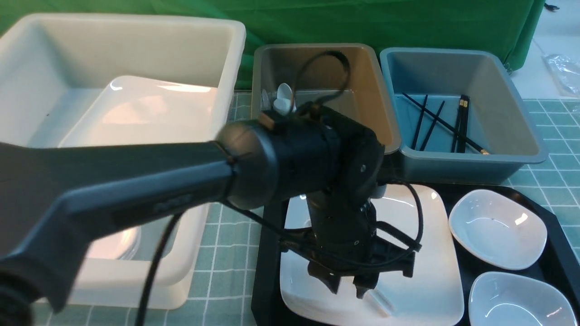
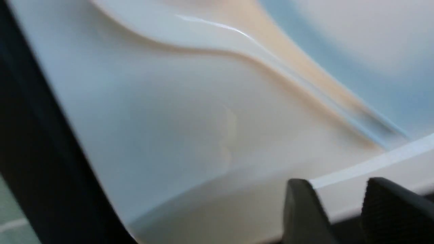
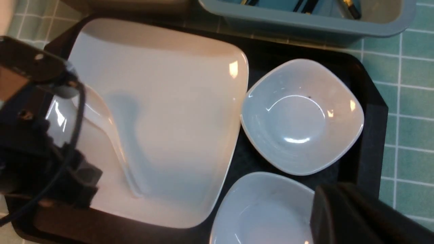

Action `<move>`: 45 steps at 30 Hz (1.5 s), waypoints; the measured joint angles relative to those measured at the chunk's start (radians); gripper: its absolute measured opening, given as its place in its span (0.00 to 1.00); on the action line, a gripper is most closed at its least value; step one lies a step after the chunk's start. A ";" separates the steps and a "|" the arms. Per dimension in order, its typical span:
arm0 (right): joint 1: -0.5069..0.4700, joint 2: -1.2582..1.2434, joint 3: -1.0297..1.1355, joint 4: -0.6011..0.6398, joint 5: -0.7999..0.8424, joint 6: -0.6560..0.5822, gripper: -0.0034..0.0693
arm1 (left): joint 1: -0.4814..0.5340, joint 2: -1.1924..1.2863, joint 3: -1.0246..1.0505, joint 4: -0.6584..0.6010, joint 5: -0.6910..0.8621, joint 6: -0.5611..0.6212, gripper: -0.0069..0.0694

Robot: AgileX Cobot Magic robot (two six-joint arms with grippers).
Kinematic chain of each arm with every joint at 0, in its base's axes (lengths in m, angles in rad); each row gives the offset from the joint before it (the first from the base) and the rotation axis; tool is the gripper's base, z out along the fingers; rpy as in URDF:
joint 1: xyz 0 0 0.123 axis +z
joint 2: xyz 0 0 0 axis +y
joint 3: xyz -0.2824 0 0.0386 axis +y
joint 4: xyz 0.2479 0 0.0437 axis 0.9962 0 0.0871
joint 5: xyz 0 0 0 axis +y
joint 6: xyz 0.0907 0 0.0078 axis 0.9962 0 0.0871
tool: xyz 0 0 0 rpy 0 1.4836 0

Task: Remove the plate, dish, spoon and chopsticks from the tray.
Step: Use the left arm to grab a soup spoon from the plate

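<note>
The large white square plate [image 1: 430, 253] lies on the left part of the black tray [image 1: 557, 235]. A white spoon [image 3: 98, 122] lies on the plate, its handle end showing in the front view [image 1: 379, 302]. My left gripper [image 1: 348, 286] points down over the spoon's handle, jaws open a little with nothing between them. In the left wrist view the spoon [image 2: 217, 34] fills the top and the gripper [image 2: 342, 196] is near the plate's rim. Two small white dishes [image 1: 498, 228] [image 1: 516, 301] sit on the tray's right part. My right gripper [image 3: 352, 217] hovers over the nearer dish [image 3: 264, 210], fingers together. Black chopsticks [image 1: 435, 122] lie in the blue tub.
A white tub [image 1: 226, 54] at the left holds another white plate [image 1: 149, 108]. A grey tub [image 1: 362, 90] behind the tray holds a white spoon [image 1: 283, 97]. The blue tub [image 1: 521, 136] stands at the back right. The left arm crosses in front of the white tub.
</note>
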 joint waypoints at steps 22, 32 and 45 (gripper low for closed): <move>0.000 -0.007 0.000 0.001 -0.001 0.002 0.10 | 0.038 0.078 -0.005 -0.071 -0.170 -0.147 0.84; 0.000 -0.007 0.000 0.001 -0.001 0.001 0.12 | 0.077 0.093 -0.013 -0.097 -0.144 -0.122 0.65; 0.000 -0.007 0.000 0.001 -0.002 0.000 0.14 | 0.077 0.094 -0.015 -0.076 -0.135 0.037 0.19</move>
